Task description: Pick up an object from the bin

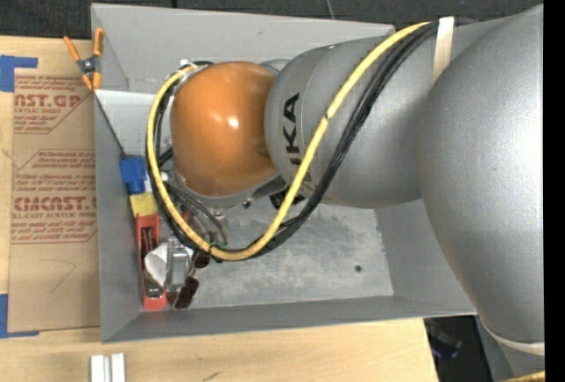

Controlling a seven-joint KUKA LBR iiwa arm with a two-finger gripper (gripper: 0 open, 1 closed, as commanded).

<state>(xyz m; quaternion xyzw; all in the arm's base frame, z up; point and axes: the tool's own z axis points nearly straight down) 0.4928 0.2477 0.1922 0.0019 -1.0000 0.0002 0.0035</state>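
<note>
The arm [380, 133] covers the middle and right of the bin [340, 261]. Against its left wall lies a column: a small block [132, 175] uppermost, a second block [144, 202] just below, a long bar [146, 250] lowest (lower-left corner). The end effector [177, 270] sits at the bar's right side.

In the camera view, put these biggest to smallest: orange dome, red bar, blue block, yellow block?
1. orange dome, though it's nearest the camera
2. red bar
3. blue block and yellow block: look alike
</note>
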